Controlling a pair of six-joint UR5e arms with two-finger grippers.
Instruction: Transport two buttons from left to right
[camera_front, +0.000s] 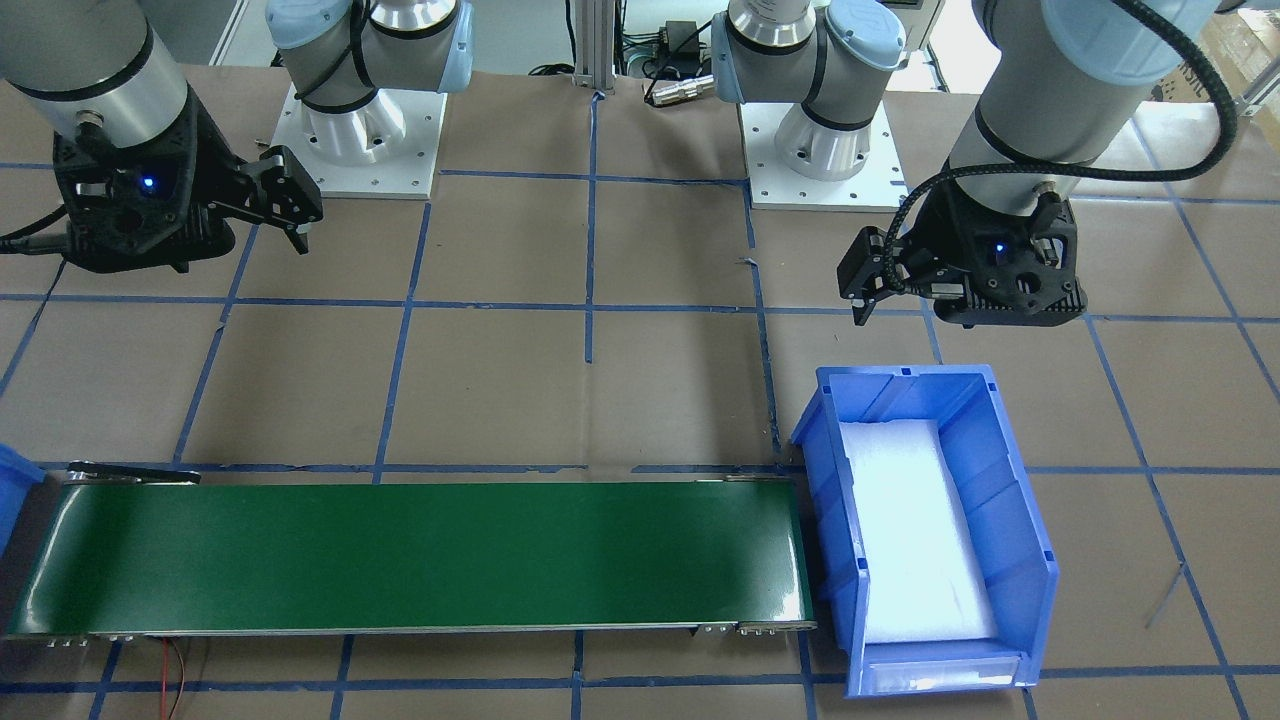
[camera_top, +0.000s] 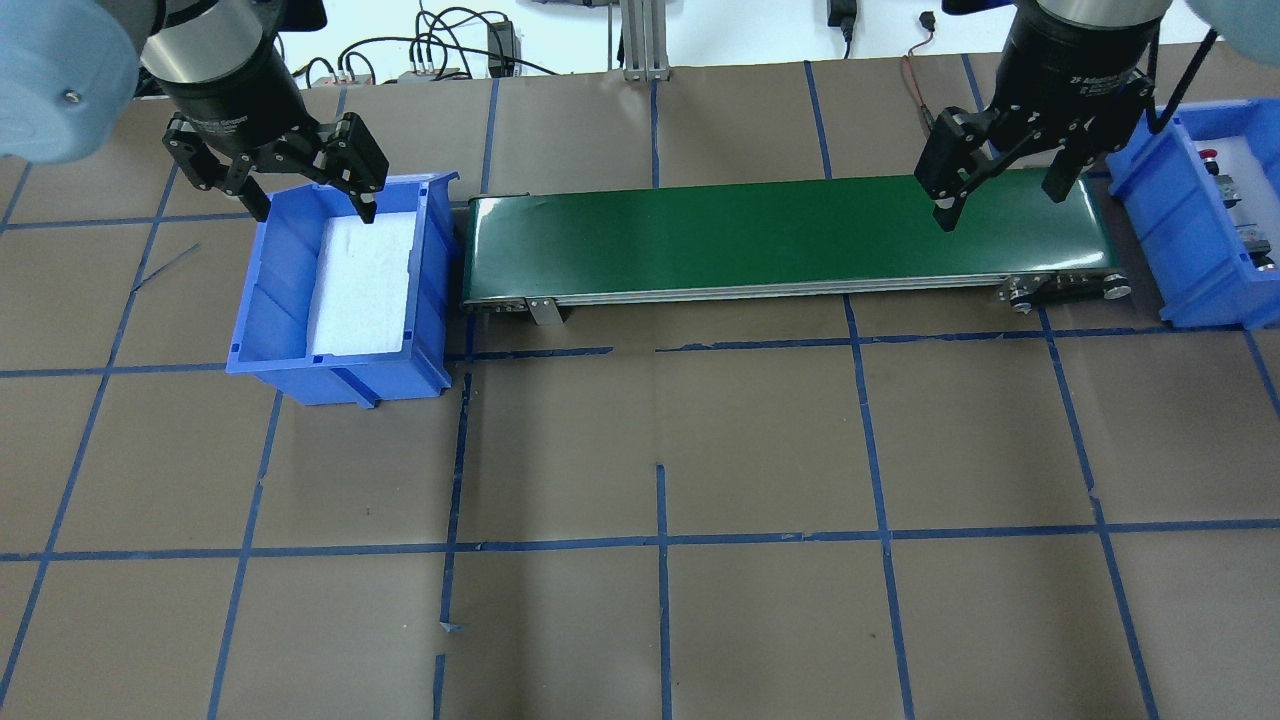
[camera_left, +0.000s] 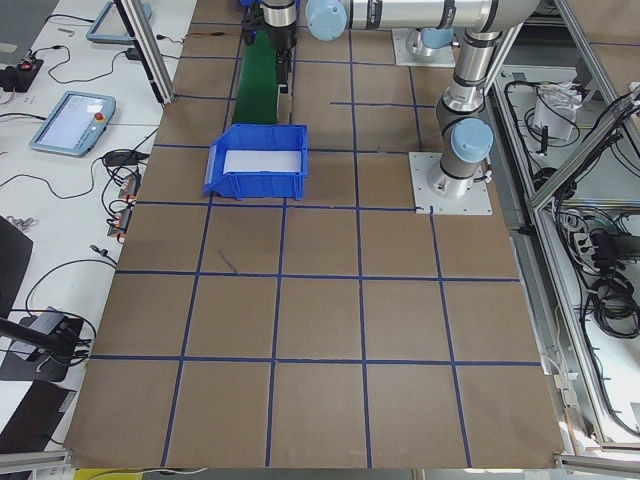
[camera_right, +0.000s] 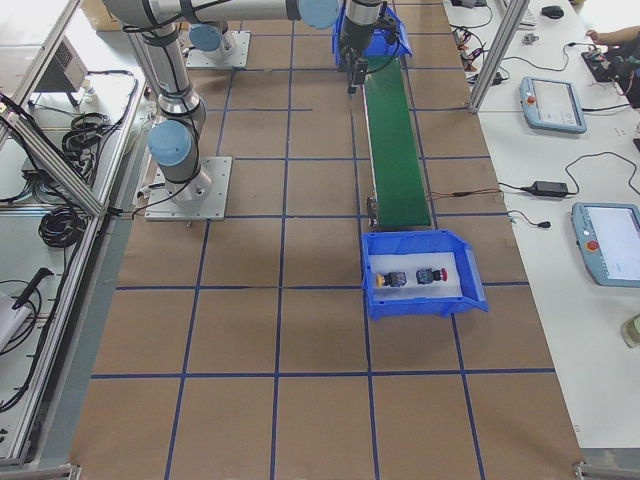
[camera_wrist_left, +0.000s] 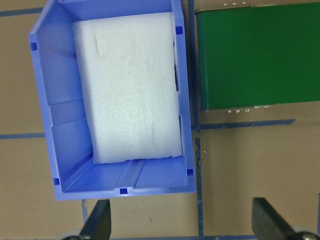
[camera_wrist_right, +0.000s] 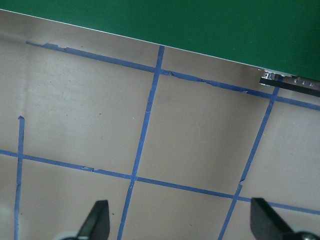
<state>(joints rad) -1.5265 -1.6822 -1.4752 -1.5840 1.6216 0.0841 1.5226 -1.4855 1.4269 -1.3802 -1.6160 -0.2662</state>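
Both buttons lie in the blue right bin (camera_right: 420, 305) on white foam: the yellow-capped one (camera_right: 392, 278) and the red-capped one (camera_right: 432, 274). The red one also shows at the overhead view's right edge (camera_top: 1207, 154). My right gripper (camera_top: 1000, 205) is open and empty, above the bare table on my side of the green conveyor (camera_top: 780, 235). My left gripper (camera_top: 315, 208) is open and empty, above the far side of the blue left bin (camera_top: 250, 300). That bin holds only a white foam pad (camera_wrist_left: 130, 85).
The conveyor lies between the two bins and shows in the front view (camera_front: 420, 555). The brown table (camera_top: 660, 440) carries a blue tape grid. The two arm bases (camera_front: 365, 140) stand on white plates at the robot's side.
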